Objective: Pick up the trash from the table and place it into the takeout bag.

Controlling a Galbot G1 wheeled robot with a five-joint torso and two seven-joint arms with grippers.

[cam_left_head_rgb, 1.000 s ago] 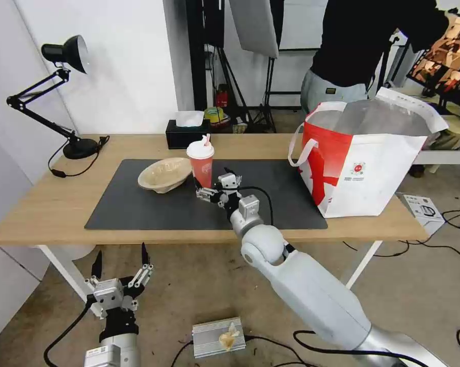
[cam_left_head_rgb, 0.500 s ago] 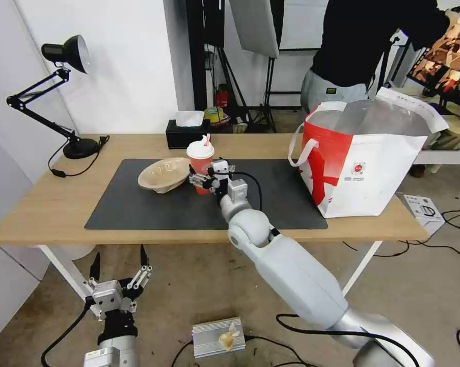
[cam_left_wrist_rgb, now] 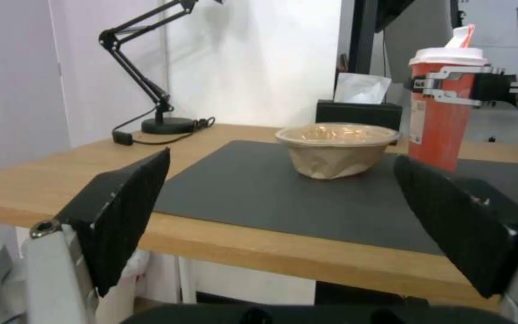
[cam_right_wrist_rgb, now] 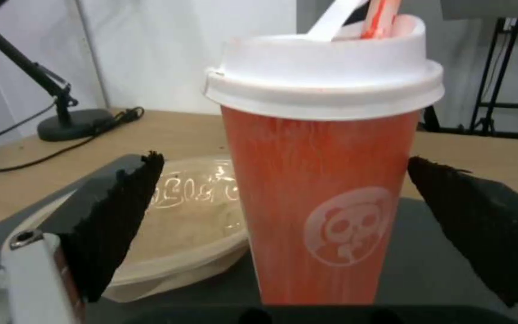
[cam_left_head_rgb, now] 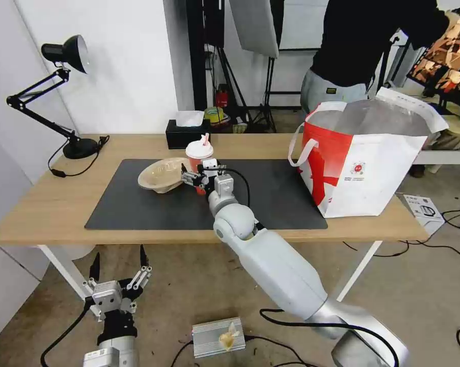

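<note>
A red cup [cam_left_head_rgb: 198,153] with a white lid and straw stands upright on the dark mat [cam_left_head_rgb: 153,209] of the table [cam_left_head_rgb: 51,204]. My right gripper [cam_left_head_rgb: 195,178] is open, one finger on each side of the cup [cam_right_wrist_rgb: 322,202], with small gaps to both. The beige pulp bowl [cam_left_head_rgb: 161,174] sits just left of the cup, also seen as the bowl [cam_left_wrist_rgb: 337,148] from the left wrist. At the table's right end stands the takeout bag [cam_left_head_rgb: 362,168], mouth open. My left gripper [cam_left_head_rgb: 118,270] hangs open below the table's front edge.
A black tissue box [cam_left_head_rgb: 186,133] stands behind the cup and a black desk lamp [cam_left_head_rgb: 72,145] at the back left corner. A silver box [cam_left_head_rgb: 218,336] and cables lie on the floor under the table's front edge.
My right arm has reached forward and to the left, bringing its open fingers around the cup. The cup, bowl, bag and left arm have not moved.
</note>
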